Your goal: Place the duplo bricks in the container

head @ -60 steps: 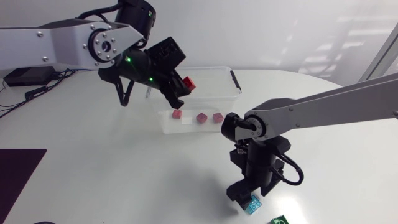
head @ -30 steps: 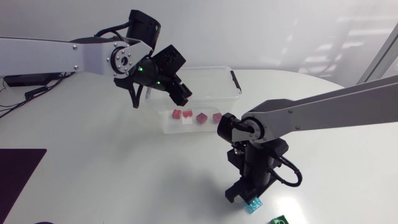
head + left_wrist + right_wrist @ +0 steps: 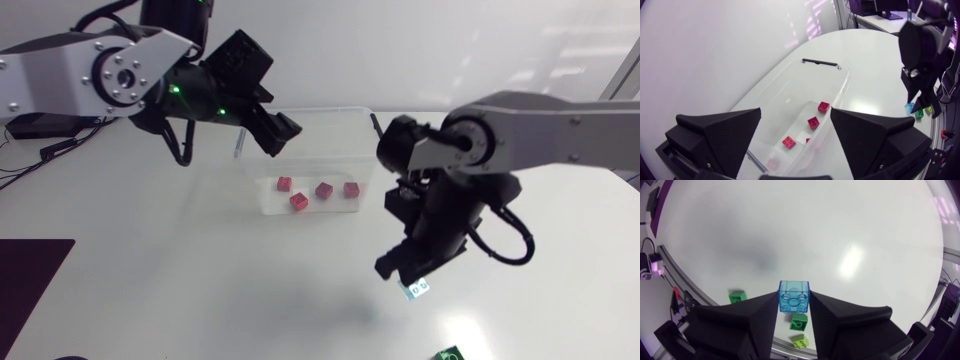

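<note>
In the head view, the left gripper (image 3: 277, 133) is held spread and empty over the left end of the clear container (image 3: 330, 120). The container is set toward the far edge of the table (image 3: 200, 270) and four red bricks (image 3: 323, 190) lie in it. A blue brick (image 3: 418, 289) is clamped in the right gripper (image 3: 410, 277), raised above the table's near side.

In the left wrist view, nothing is seen between the wide-apart fingers (image 3: 725, 135), and the container with its red bricks is seen beneath them.

In the right wrist view, the blue brick is pinched from both sides, and three green bricks (image 3: 799, 322) are seen below it near the table's edge.

White table (image 3: 180, 270) — clear container (image 3: 330, 150); green bricks (image 3: 737, 296).
</note>
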